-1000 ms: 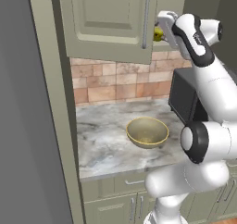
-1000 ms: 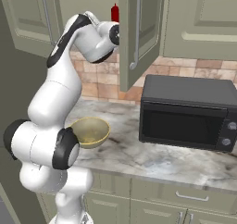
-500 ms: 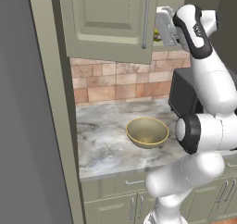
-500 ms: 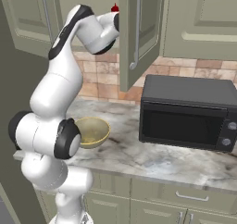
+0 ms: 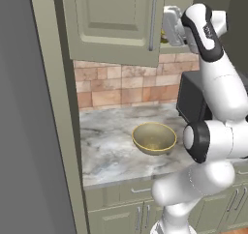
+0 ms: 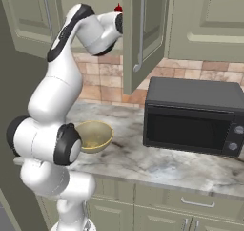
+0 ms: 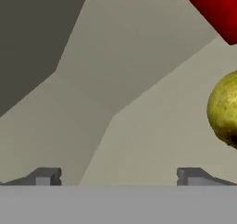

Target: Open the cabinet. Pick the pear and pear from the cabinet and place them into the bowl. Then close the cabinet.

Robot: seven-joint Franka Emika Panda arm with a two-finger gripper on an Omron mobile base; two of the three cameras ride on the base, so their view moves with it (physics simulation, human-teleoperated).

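We are reaching inside cabinet (image 5: pixel 116 25), tool (image 7: pixel 118 177) spread wide, gripping nothing; pear (image 7: pixel 224 109) lying off right, beside red bottle (image 7: pixel 213 8).

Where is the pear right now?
The pear is inside the open cabinet, at the right edge of the hand view just below the red bottle, off to the side of the open gripper.

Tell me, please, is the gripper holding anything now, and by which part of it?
Nothing is held. In the hand view the gripper is open inside the cabinet, with bare shelf between its fingertips; a pear lies off to one side, untouched.
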